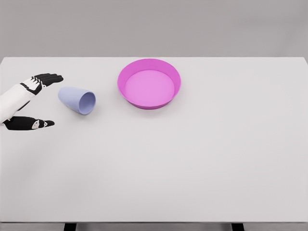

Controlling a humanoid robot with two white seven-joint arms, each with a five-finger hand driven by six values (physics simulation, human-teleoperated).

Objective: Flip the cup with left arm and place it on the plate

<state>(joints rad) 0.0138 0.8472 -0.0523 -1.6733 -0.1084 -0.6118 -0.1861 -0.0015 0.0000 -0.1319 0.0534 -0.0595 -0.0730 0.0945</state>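
A pale lavender-blue cup lies on its side on the white table, its open mouth turned toward the front right. Right of it stands a magenta plate with a raised rim, nothing inside. My left hand comes in from the left edge, just left of the cup. Its black fingers are spread behind the cup's base and the thumb reaches out in front. The hand is open and does not touch the cup. The right arm is out of view.
The table's far edge runs just behind the plate. Dark table legs show under the near edge at the bottom.
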